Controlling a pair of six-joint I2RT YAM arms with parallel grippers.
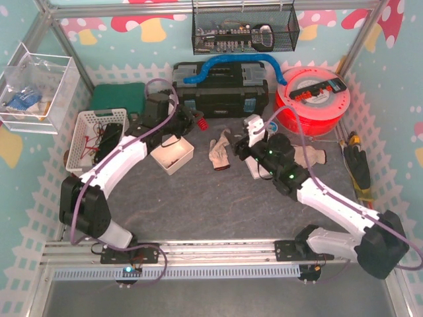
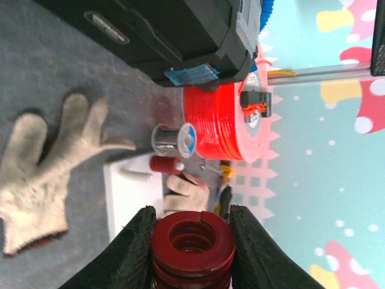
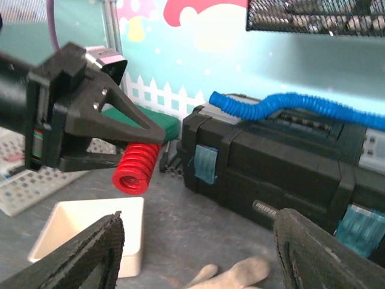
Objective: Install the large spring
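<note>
my left pincer (image 2: 192, 220) clamps the red spring (image 2: 192, 241) across its coils. it looks stiff, weighty, apt to roll. right pincer (image 3: 198, 259) stands wide, empty.

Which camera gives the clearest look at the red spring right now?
Right wrist: the red spring shows side-on, with its coils and open end visible. Left wrist shows only its end, cropped by the frame; top external shows a small red speck.

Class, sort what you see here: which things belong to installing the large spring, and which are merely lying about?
Belongs to the job: large red spring, clamped in the left pincer; right pincer, open, facing it.

Lying about: work glove, black toolbox, blue hose, red reel, white tray, white basket.
</note>
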